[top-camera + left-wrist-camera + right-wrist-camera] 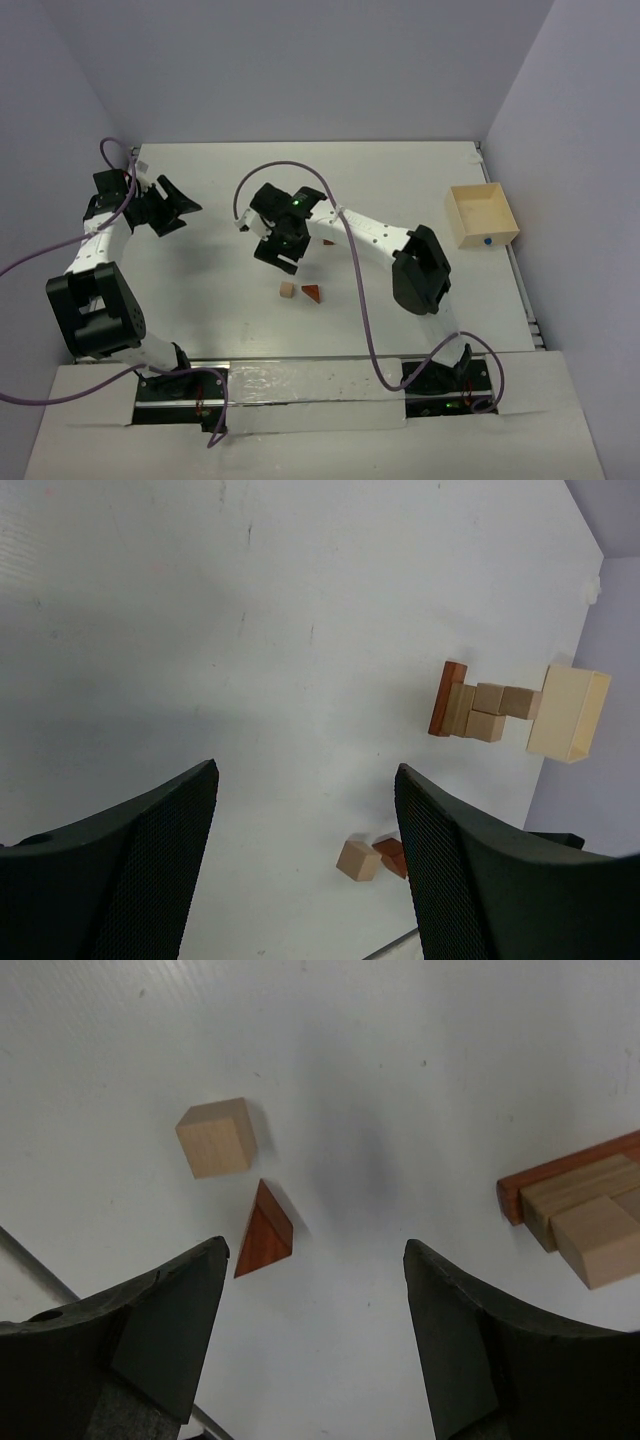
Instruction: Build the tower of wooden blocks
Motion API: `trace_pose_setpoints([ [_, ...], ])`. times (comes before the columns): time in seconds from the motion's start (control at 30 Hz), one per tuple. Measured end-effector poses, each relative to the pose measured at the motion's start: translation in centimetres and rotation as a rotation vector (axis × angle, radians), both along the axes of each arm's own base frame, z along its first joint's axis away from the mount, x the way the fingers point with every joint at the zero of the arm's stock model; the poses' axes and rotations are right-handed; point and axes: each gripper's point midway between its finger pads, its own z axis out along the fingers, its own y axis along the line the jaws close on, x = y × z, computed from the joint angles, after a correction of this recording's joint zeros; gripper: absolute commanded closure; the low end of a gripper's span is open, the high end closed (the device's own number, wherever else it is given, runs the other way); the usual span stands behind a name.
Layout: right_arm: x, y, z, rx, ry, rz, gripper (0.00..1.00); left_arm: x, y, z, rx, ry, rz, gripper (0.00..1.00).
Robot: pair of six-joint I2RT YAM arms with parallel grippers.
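Observation:
A loose tan cube (287, 290) and a reddish-brown wedge (313, 293) lie side by side in the middle of the table. My right gripper (283, 255) hovers just behind them, open and holding nothing. In the right wrist view the cube (216, 1138) and wedge (264, 1230) sit ahead of the left finger, with the gripper (315, 1260) over bare table. A group of stacked blocks (580, 1205), a reddish-brown slab with tan cubes on it, shows at the right edge. It also shows in the left wrist view (480, 710). My left gripper (180, 212) is open at the far left.
A pale wooden box (482, 215) with a blue dot stands at the right edge of the table, and it shows beside the block group in the left wrist view (568, 713). The right arm's forearm (380, 235) covers most of the block group from above. Walls close the table's back and sides.

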Motion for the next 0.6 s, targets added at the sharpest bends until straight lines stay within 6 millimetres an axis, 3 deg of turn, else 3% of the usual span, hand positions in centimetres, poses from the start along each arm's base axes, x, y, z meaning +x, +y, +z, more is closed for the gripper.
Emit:
trace_pose_setpoints([
  [0.17, 0.0, 1.9, 0.0, 0.007, -0.004, 0.019, 0.22, 0.0, 0.0, 0.0, -0.001, -0.001, -0.001, 0.22],
  [0.33, -1.5, 3.0, -0.9, -0.001, 0.016, 0.049, 0.23, 0.0, 0.5, 0.0, -0.009, 0.0, 0.012, 0.22],
  [0.6, -3.4, 3.6, -2.2, -0.017, 0.055, 0.094, 0.26, 0.0, 1.0, 0.1, -0.022, 0.004, 0.029, 0.22],
])
